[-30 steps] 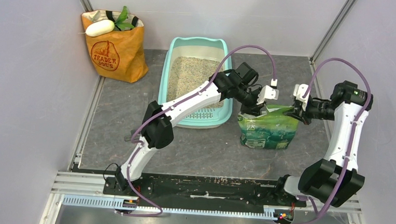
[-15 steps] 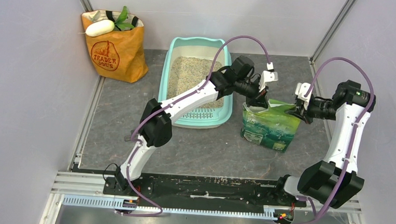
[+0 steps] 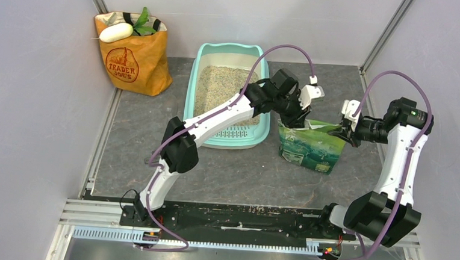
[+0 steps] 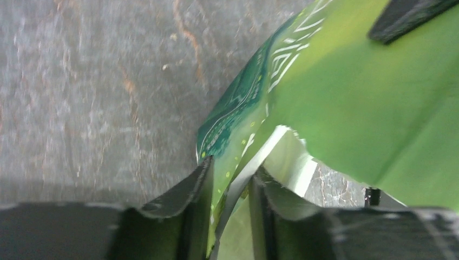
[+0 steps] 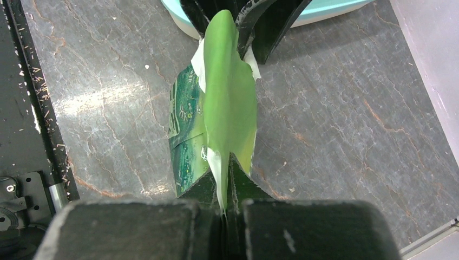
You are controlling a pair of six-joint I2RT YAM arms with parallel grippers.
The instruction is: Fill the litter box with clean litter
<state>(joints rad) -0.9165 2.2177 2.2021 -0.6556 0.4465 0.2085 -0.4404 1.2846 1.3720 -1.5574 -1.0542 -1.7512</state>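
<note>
The mint-teal litter box lies at the back centre with beige litter spread in it. To its right a green printed bag stands tilted on the grey table. My right gripper is shut on the bag's right top corner; the wrist view shows its pads pinching the thin edge of the bag. My left gripper is at the bag's left top corner. Its fingers stand apart, with the bag's torn edge loose between them.
An orange paper grocery bag holding a white object and green leaves stands at the back left against the wall. Grey walls close in both sides. The arms' black base rail runs along the near edge. The litter box corner sits just left of the bag.
The left gripper stayed at the bag's left top corner, and its jaws have parted. The bag has tilted, with its top stretched between the two grippers. The right gripper kept its hold.
</note>
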